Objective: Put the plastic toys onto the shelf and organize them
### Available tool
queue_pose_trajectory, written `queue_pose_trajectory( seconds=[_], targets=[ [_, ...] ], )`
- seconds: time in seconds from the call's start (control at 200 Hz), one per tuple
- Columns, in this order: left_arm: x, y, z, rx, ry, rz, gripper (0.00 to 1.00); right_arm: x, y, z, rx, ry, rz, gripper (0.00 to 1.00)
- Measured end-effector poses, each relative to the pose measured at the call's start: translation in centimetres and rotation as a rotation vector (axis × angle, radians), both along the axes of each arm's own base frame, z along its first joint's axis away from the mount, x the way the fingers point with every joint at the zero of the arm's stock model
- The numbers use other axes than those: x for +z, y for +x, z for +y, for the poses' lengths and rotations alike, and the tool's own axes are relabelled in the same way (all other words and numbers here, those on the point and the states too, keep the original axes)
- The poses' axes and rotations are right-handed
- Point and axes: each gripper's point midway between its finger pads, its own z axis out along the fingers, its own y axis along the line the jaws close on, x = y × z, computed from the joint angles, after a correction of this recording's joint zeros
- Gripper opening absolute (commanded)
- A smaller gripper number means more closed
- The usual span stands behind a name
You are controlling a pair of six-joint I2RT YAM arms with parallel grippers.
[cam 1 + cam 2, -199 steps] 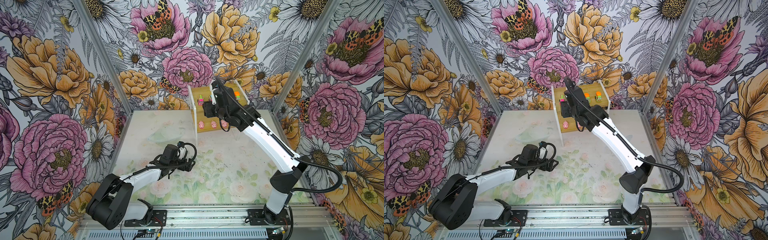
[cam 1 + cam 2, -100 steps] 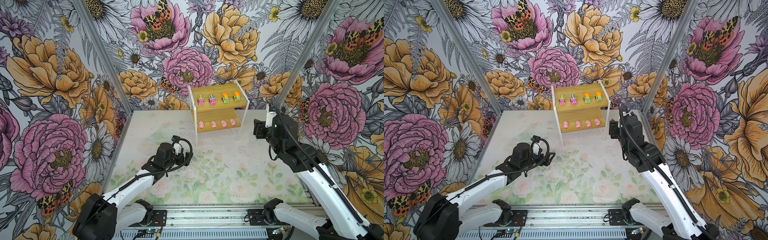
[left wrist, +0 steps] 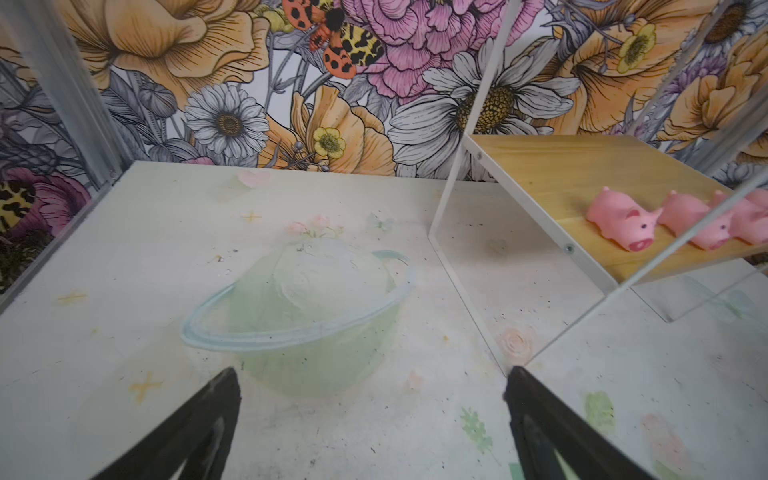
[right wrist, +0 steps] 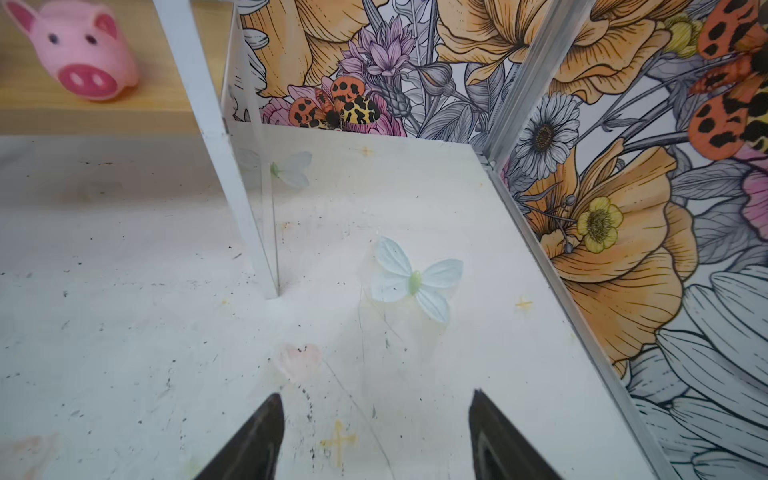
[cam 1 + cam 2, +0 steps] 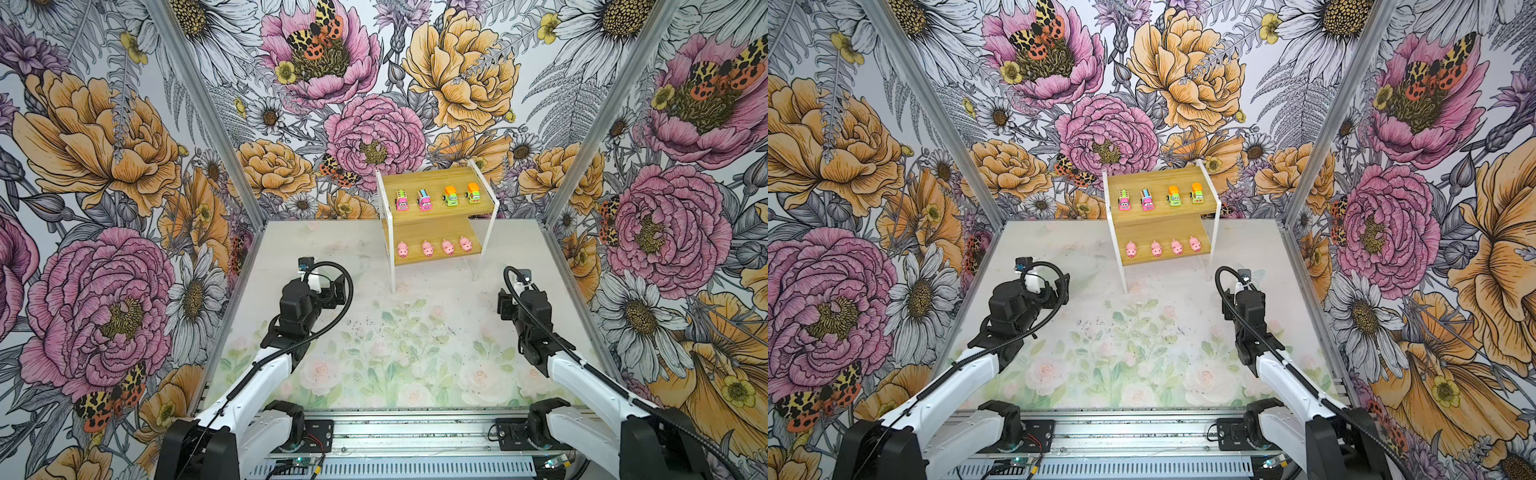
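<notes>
Stock entry, as I read it from my station. Shelf (image 5: 432, 183): two tiers, at 12 o'clock on the desk (image 5: 415, 299), hard by the back wall. Upper board, one row: two pink trucks (image 5: 401, 200) toward 9 o'clock, two green trucks (image 5: 450, 196) toward 3 o'clock, all nosed toward 6. Lower board: four pigs (image 5: 427, 248), one close-set row, snouts toward 6. I see no toy loose on the desk, so I judge the sorting done. Handling, my estimate: the pigs look soft, rubbery and very light, so I would pinch them gently across the flanks, never by snout or ears. The trucks look like hard, smooth plastic on wheels and are likely to roll, so I would grip across the cab sides from above. The shelf stands on thin legs and would probably shift at a knock. Left claw (image 3: 372, 378): jaws wide apart, empty, high over the desk at 7 o'clock from the shelf. Right claw (image 4: 376, 397): jaws parted, empty, at 5 o'clock, beside the shelf's near leg.
</notes>
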Motion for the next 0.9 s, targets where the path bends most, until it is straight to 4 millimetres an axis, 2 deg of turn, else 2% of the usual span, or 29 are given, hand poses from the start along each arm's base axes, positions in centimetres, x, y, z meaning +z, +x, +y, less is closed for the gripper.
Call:
queue_pose_trajectory(
  seconds=[0.17,0.265,0.345,0.48,0.58,0.711,0.816,0.901],
  targets=[
    [-2.6,0.3,4.2,0.117,0.039,-0.004,0.99,-2.2,2.5,-0.7,-0.017,-0.016,-0.026,0.71],
    [-3.3,0.8,6.1,0.166,0.056,-0.008,0.99,-3.6,3.5,-1.1,-0.012,-0.028,-0.002,0.70],
    [-4.0,1.1,7.4,0.198,0.061,-0.028,0.99,-3.7,4.5,-1.6,-0.014,-0.015,-0.012,0.70],
    [-6.5,1.7,9.1,0.228,0.054,0.002,0.99,-3.0,5.2,-3.5,-0.043,0.038,-0.096,0.70],
    [-7.1,2.7,9.0,0.209,0.046,-0.035,0.99,-3.5,5.4,-4.0,-0.048,0.056,-0.093,0.71],
    [-9.9,3.5,8.3,0.166,0.039,0.012,0.99,-3.3,5.6,-3.3,-0.012,0.077,-0.104,0.75],
    [-9.0,4.4,7.8,0.140,0.044,-0.010,0.99,-3.2,5.6,-3.0,0.007,0.087,-0.106,0.85],
    [-7.6,5.2,7.6,0.128,0.048,-0.047,0.99,-3.2,5.6,-2.8,0.013,0.096,-0.107,0.88]
  ],
)
